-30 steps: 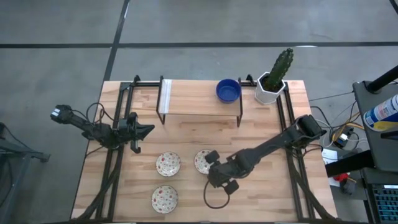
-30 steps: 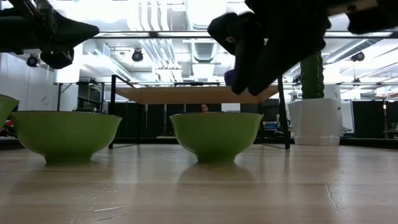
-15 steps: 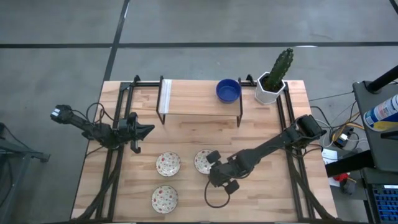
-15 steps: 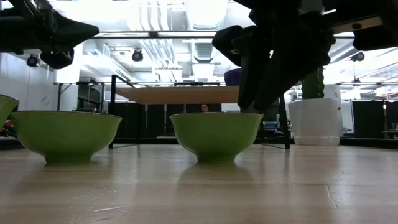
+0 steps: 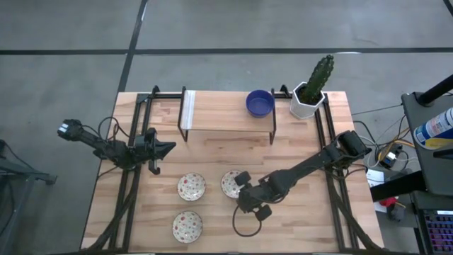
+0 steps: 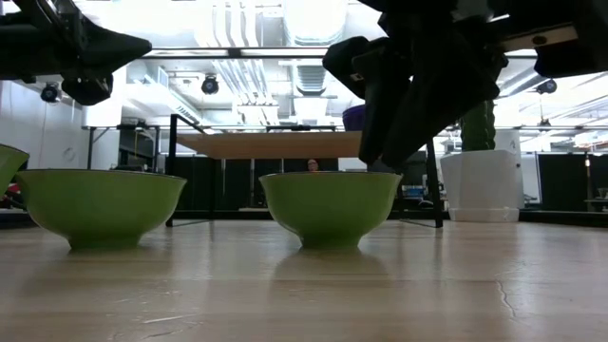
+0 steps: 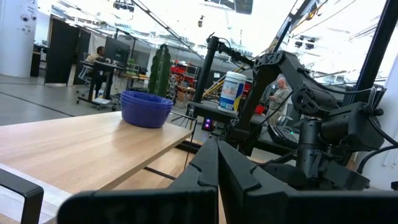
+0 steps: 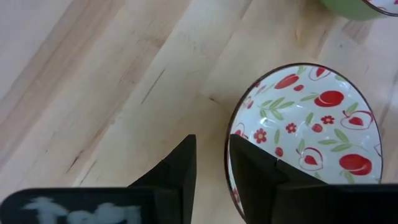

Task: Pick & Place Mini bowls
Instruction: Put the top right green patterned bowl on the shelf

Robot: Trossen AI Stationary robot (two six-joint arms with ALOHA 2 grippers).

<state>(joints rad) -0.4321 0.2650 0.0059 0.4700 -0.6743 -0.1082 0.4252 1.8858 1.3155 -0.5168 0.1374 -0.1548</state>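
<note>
Reaching: right gripper [image 5: 243,190] is stretched low over the table [image 5: 304,219], at the rim of the patterned bowl [image 5: 231,183].
Right fingers: slightly parted, one finger [image 8: 177,171] outside the rim, the other inside; touching or not, can't tell.
Left gripper [image 5: 165,149]: parked at the left side, fingers pressed together.
Other patterned bowls: one [image 5: 191,187] just beside the first, one [image 5: 187,226] nearer the front edge, both empty.
Blue bowl [image 5: 260,103]: on the raised shelf [image 5: 219,111], beside the cactus pot [image 5: 306,101].

The right end effector [image 8: 211,163] has been lowered over the past second onto the patterned mini bowl [image 8: 305,134], its fingers now set astride the bowl's near rim.
</note>
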